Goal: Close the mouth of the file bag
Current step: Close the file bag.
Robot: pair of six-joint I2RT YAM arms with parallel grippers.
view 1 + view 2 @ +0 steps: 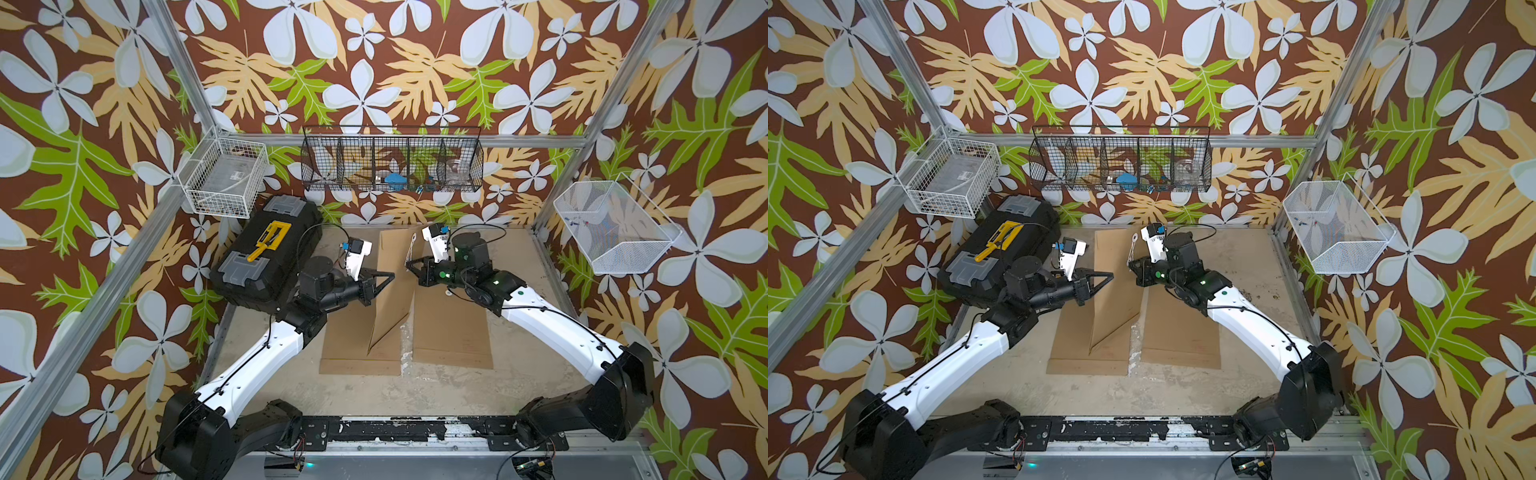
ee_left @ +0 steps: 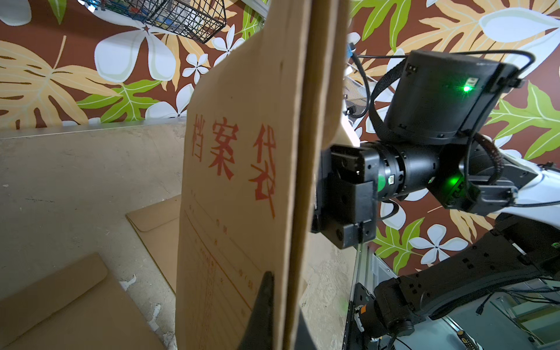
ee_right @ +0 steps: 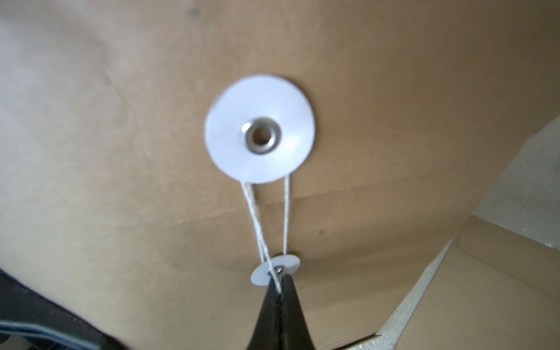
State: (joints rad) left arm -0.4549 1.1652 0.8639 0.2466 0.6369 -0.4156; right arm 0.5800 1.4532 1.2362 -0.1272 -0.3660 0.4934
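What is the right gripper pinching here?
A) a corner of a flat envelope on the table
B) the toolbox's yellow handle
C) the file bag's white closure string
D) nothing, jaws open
C: the right wrist view shows the right gripper shut on the white string running from the large white disc on the file bag.

The file bag (image 1: 390,253) (image 1: 1111,257) is brown kraft paper, and its front (image 2: 242,181) has big red characters and a red printed form. It stands upright on its edge and leans a little. In both top views it is to the right of the black toolbox (image 1: 266,253) (image 1: 1000,253), not touching it. On its back a large white disc (image 3: 260,129) has a metal eyelet. A thin white string (image 3: 285,212) runs tight from this disc to a small white disc (image 3: 275,270).
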